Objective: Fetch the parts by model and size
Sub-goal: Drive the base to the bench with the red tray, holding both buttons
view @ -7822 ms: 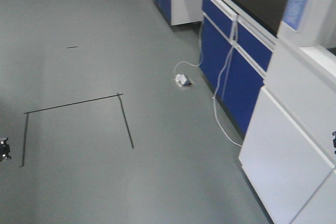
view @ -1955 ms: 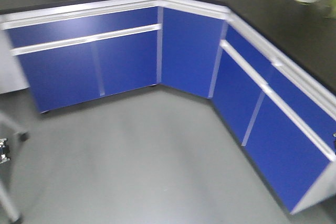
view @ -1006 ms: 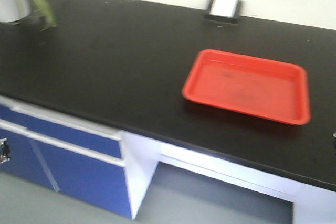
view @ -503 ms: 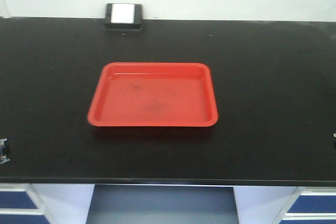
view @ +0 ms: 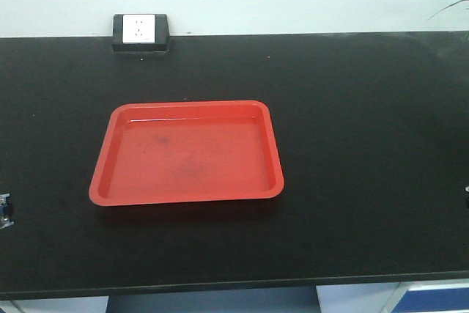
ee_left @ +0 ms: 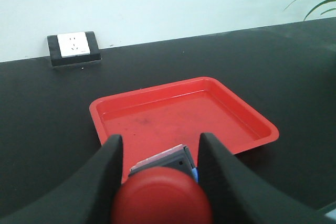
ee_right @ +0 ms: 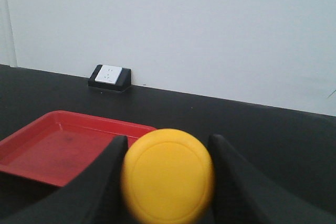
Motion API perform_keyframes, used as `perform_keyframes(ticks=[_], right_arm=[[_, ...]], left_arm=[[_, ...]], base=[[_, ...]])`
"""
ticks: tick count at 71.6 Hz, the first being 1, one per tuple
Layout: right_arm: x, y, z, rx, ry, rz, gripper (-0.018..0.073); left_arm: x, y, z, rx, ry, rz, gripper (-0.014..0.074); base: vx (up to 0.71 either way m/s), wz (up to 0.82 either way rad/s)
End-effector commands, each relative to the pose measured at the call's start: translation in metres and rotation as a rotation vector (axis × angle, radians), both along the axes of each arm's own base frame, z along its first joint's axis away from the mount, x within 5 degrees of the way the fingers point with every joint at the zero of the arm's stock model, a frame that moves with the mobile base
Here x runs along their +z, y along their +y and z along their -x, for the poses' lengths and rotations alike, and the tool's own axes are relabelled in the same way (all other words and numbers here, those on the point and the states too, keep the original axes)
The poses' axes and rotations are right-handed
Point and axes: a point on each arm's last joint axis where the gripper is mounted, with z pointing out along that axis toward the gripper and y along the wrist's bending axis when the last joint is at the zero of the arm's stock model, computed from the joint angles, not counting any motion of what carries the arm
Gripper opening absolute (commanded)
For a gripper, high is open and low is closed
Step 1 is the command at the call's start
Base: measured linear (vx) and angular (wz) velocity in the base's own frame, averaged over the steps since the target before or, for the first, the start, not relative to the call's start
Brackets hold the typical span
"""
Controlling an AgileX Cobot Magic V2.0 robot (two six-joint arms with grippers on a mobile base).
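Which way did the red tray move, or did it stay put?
No move. The red tray stays just right of and nearer than the socket box; both slid left in the picture together, so the camera moved.

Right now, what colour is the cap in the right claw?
Yellow; the round mushroom cap shows best in the right wrist view.

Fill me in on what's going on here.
A two-arm robot faces a black counter with a red tray on it. The left gripper holds a red switch by its dark base, and the right gripper holds a yellow switch. Both are held short of the tray, which has nothing in it yet. A socket sits by the wall behind it.
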Motion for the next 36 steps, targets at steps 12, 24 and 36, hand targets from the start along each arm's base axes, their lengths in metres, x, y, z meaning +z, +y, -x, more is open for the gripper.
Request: perform_keyframes(ticks=[12,24,36], right_arm=[[0.0154,0.0,0.0008,0.001,-0.099,-0.018,-0.001],[0.0154,0.0,0.0008,0.001,-0.099,-0.018,-0.001],[0.0154,0.0,0.0008,0.001,-0.099,-0.018,-0.001]], left_arm=[[0.0156,-0.0014,-0.0014,-0.009,-0.093,0.038,-0.0007],[0.0156,-0.0014,-0.0014,-0.009,-0.093,0.038,-0.0007],[0.0156,-0.0014,-0.0014,-0.009,-0.093,0.038,-0.0007]], base=[[0.08,0.05],[0.07,0.03],[0.06,0.02]])
